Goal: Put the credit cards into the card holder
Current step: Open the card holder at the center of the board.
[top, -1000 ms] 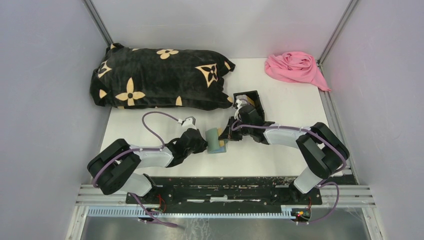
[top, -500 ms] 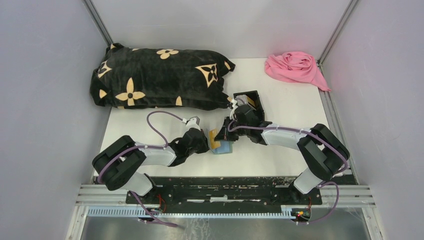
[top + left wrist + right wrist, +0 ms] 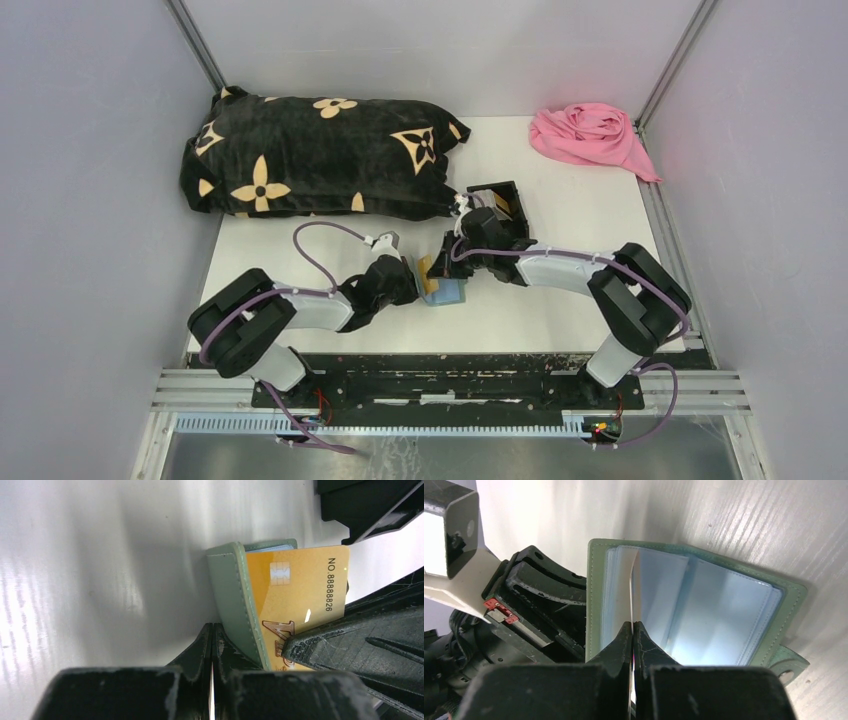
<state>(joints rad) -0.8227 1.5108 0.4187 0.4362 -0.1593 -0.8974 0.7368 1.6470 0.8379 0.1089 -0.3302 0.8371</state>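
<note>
The sage-green card holder (image 3: pixel 450 293) lies open on the white table between my two grippers. In the right wrist view its pale blue slots (image 3: pixel 704 610) face up. My right gripper (image 3: pixel 633 626) is shut on a yellow credit card (image 3: pixel 300 587), seen edge-on (image 3: pixel 632 585), with its far end down among the slots by the left cover. My left gripper (image 3: pixel 212 630) is shut, and its right finger presses against the outside of the holder's raised green cover (image 3: pixel 232 600). In the top view the left gripper (image 3: pixel 412 283) and right gripper (image 3: pixel 445 268) almost meet over the holder.
A black open-topped box (image 3: pixel 497 200) with something tan inside stands just behind the right gripper. A large black flower-patterned cushion (image 3: pixel 310 155) fills the back left. A pink cloth (image 3: pixel 590 135) lies at the back right corner. Grey walls enclose the table.
A second ago the holder stood folded at the left gripper. It now lies open, and the right gripper has moved the yellow card a little to the left.
</note>
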